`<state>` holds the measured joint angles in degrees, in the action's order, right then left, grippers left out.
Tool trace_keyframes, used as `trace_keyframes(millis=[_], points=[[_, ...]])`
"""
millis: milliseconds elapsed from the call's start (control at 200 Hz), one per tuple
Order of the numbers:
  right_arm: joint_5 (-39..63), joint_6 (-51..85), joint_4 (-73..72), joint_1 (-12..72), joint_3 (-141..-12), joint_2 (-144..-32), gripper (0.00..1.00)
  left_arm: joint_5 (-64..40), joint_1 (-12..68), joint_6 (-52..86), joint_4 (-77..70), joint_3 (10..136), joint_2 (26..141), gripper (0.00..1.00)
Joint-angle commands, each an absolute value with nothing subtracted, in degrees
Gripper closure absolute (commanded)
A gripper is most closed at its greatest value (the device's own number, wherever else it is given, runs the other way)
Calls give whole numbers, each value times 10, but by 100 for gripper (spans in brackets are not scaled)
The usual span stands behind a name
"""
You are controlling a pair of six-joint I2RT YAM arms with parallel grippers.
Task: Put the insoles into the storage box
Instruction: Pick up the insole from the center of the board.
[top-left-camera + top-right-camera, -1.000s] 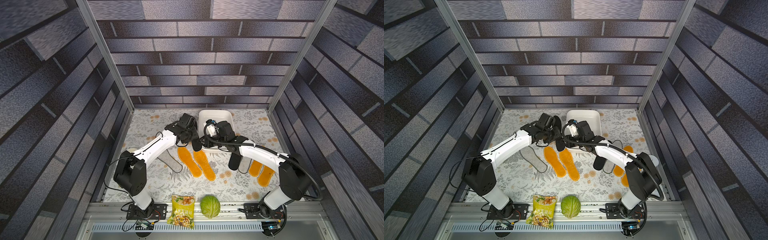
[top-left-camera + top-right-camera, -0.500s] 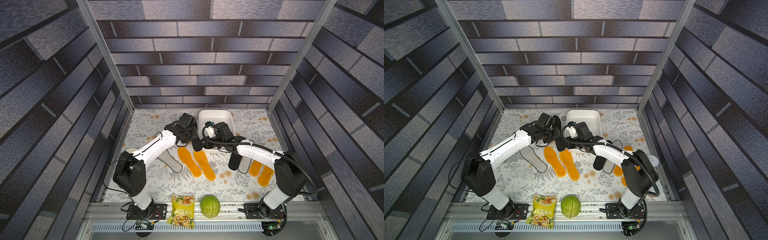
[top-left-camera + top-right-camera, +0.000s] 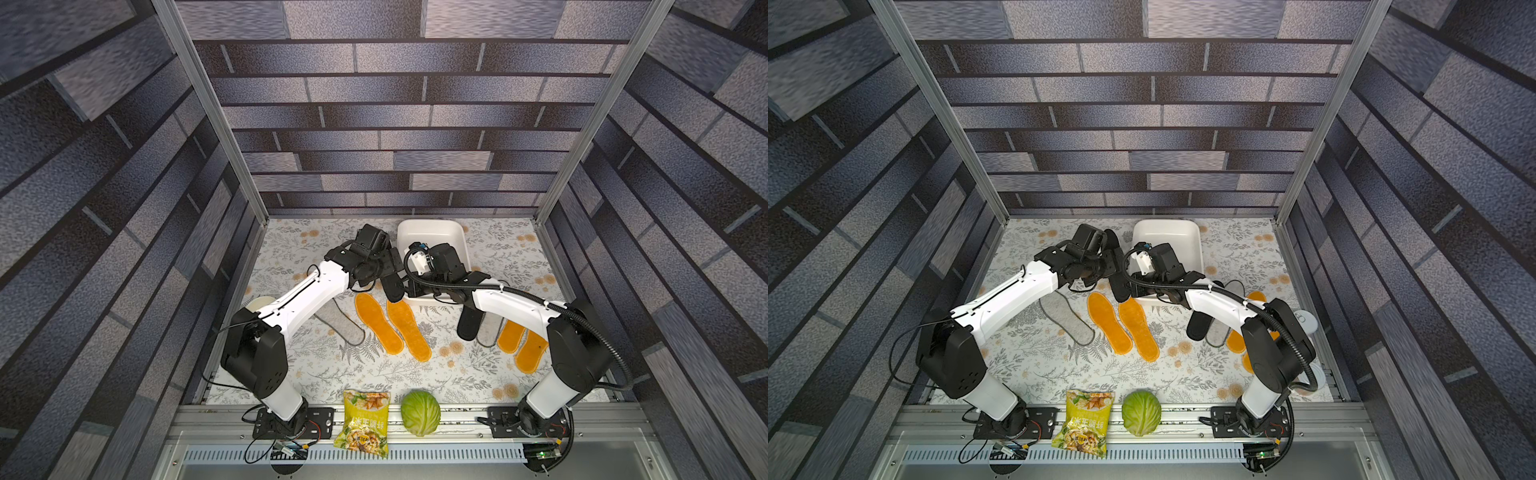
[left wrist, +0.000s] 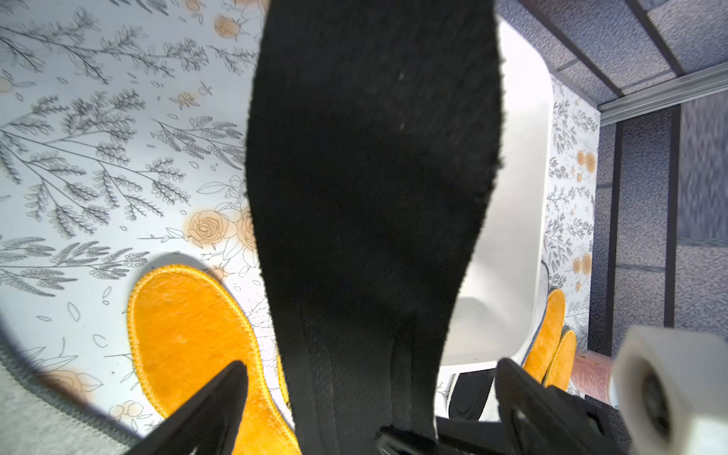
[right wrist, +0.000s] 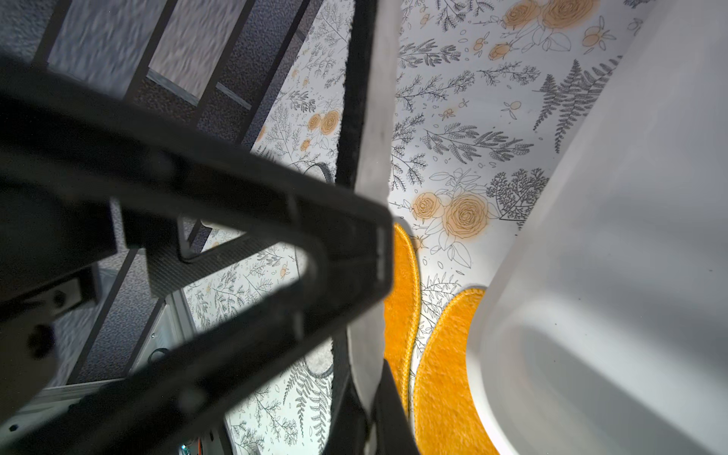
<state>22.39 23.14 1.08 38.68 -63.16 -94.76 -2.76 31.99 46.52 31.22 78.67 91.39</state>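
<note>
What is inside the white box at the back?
Only bare white floor shows in the far half of the white box. The right arm covers the near half, so that part is hidden.

My left arm (image 3: 307,297) and right arm (image 3: 515,309) both wear white shells on the long links, with black joint housings. A ribbed black hose (image 3: 619,353) loops along the right one. My left gripper (image 4: 370,365) has black, tapered fingers (image 4: 216,402).
</note>
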Motion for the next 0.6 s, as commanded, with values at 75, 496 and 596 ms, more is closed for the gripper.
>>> trace_keyframes(millis=[75,496,596], points=[[235,246,-21,389,-616,-939,100,31,289,476,306,744,815,0],[280,341,-37,308,-635,-923,100,11,168,499,269,577,639,0],[279,370,-56,281,-637,-928,100,-3,156,505,246,550,628,0]])
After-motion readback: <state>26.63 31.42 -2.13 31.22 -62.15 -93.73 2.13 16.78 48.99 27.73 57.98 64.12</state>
